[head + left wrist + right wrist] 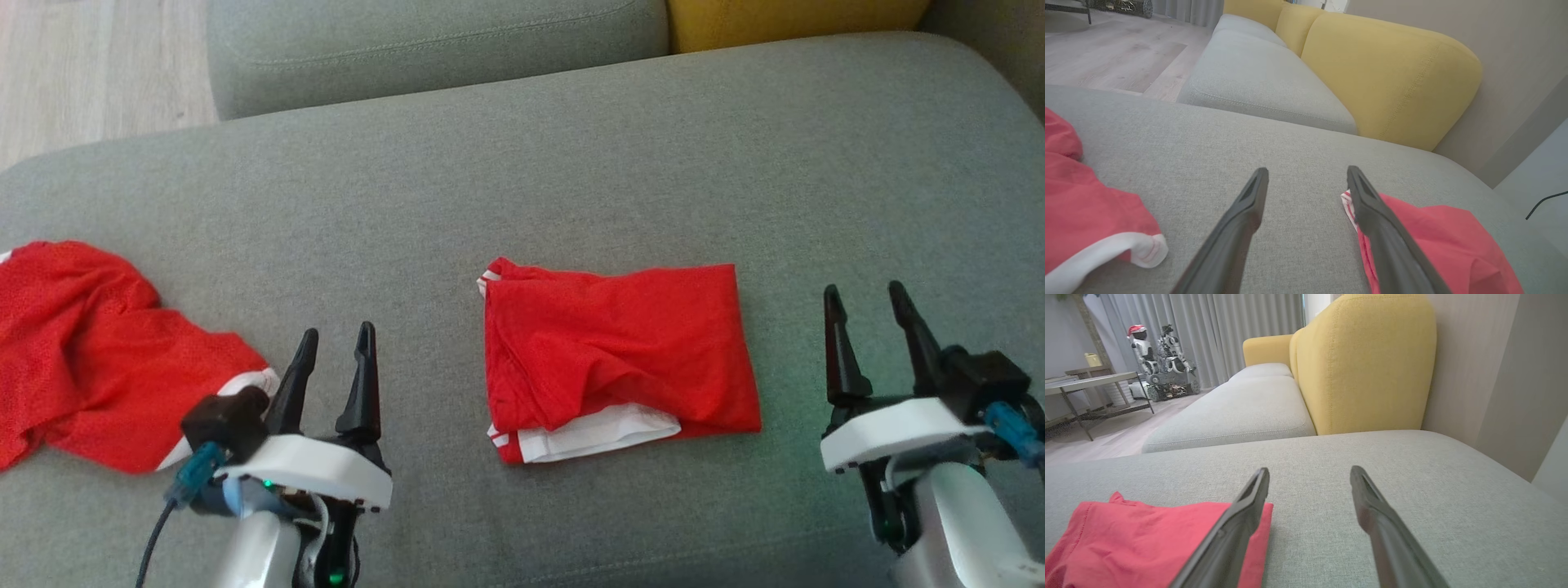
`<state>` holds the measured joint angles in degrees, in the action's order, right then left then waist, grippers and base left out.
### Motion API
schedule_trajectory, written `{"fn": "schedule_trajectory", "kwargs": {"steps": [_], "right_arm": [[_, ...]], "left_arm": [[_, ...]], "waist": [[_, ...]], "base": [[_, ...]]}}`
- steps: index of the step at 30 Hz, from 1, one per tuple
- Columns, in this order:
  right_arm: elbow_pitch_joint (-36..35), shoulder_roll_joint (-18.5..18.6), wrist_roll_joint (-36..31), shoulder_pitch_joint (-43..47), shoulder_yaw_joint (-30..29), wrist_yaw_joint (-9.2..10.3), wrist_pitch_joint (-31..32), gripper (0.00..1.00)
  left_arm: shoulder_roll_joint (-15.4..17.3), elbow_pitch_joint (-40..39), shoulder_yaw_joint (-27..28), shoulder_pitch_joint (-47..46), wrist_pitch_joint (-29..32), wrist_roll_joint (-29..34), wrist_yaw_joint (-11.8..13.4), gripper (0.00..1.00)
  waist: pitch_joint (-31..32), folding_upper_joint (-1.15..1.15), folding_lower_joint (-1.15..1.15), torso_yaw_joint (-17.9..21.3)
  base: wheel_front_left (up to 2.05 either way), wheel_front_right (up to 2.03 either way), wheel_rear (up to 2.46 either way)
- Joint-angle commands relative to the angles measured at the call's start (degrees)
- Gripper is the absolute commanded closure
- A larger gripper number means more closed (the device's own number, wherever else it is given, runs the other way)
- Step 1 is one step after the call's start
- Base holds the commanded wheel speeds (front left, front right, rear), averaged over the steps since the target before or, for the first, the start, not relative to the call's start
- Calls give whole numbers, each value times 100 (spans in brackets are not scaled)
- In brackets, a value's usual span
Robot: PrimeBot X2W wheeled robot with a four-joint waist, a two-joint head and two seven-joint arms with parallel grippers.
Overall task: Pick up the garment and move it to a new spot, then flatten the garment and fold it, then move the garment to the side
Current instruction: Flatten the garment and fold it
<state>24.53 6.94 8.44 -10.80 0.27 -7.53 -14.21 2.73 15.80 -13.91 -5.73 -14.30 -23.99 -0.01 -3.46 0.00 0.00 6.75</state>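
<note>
- Head view, lower edge: the left gripper (339,328) at lower left and the right gripper (863,286) at lower right point up the frame. Each has its two dark fingers spread wide with nothing between them, and both stand over bare grey seat cushion (571,163).
- Head view, centre: the folded red garment (620,351) lies flat on the seat cushion between the two grippers and apart from both. A white hem band shows at its lower edge.
- Head view, left edge: a crumpled red garment (90,351) with white trim lies just beside the left gripper. A yellow backrest (792,20) shows at the top right and pale wooden floor (82,65) at the upper left.
- Left wrist view: the left gripper (1307,168) is spread wide and empty. The folded red garment (1445,237) lies at lower right behind the right-hand finger, and the crumpled red garment (1081,212) at lower left.
- Right wrist view: the right gripper (1310,468) is spread wide and empty. The folded red garment (1147,539) lies at lower left, partly behind the left-hand finger. A table (1086,381) and grey curtain (1229,326) stand at the upper left.
</note>
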Motion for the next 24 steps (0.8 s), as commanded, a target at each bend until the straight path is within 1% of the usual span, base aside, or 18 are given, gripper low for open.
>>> {"fn": "schedule_trajectory", "kwargs": {"steps": [1,5,11,12,13,14,15,20,24], "right_arm": [[-319,-25,-104,-101,39,4,20,0],[-653,-149,-274,62,-74,4,183,0],[-987,-228,-398,183,-131,4,392,0],[-1015,-234,-402,184,-115,4,415,32],[-1042,-241,-396,180,-81,4,435,81],[-1042,-241,-396,180,-81,4,435,81],[-1060,-247,-386,175,-22,4,457,100],[-1025,-303,-308,83,503,4,538,100],[-705,-351,-240,-68,1103,4,631,100]], "left_arm": [[15,-251,188,-120,-70,70,-2,0],[15,-383,214,-91,-70,141,16,0],[15,-444,175,-108,-70,121,23,0],[15,-435,160,-112,-70,118,22,0],[15,-424,144,-120,-70,116,19,0],[15,-424,144,-120,-70,116,19,0],[15,-411,129,-131,-70,115,14,0],[15,-358,57,-219,-70,109,-12,0],[15,-314,27,-303,-70,103,-32,0]], "waist": [[-1,0,0,-8],[-16,0,0,-40],[-80,0,0,-130],[-101,0,0,-150],[-127,0,0,-171],[-127,0,0,-171],[-158,0,0,-197],[-325,0,0,-352],[-440,0,0,-493]], "base": [[0,0,0],[0,0,0],[0,0,0],[0,0,0],[0,0,0],[0,0,0],[0,0,0],[0,0,0],[0,0,0]]}}
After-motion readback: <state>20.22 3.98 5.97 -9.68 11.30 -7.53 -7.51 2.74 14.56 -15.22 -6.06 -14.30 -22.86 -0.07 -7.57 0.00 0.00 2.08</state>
